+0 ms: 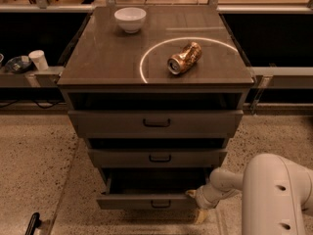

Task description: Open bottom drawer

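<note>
The cabinet has three grey-brown drawers. The bottom drawer (146,201) is the lowest one, with a small dark bar handle (161,204). It stands pulled out, with a dark gap above its front. My gripper (196,204) is at the drawer's right front corner, low near the floor. My white arm (274,195) reaches in from the lower right. The middle drawer (157,157) and the top drawer (155,123) sit further back.
On the cabinet top lie a tipped golden can (184,58) and a white bowl (130,19). A white cup (38,59) stands on a shelf at the left. Speckled floor (34,170) surrounds the cabinet. A dark object (32,223) lies at the lower left.
</note>
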Controlling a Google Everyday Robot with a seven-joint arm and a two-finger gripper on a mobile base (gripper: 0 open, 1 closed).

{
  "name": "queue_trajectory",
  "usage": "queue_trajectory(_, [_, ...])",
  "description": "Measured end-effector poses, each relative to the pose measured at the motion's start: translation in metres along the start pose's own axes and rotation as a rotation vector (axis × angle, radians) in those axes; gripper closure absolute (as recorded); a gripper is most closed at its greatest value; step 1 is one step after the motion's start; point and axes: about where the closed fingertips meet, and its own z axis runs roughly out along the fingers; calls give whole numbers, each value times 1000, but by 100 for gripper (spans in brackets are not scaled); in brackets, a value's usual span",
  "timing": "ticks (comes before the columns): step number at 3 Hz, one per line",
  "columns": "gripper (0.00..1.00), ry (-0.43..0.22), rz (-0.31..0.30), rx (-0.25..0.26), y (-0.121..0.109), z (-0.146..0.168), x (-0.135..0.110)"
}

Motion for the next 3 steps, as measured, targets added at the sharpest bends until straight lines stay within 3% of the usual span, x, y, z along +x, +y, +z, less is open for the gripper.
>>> queue_trajectory(3, [23,-16,49,-111,78,-5,4])
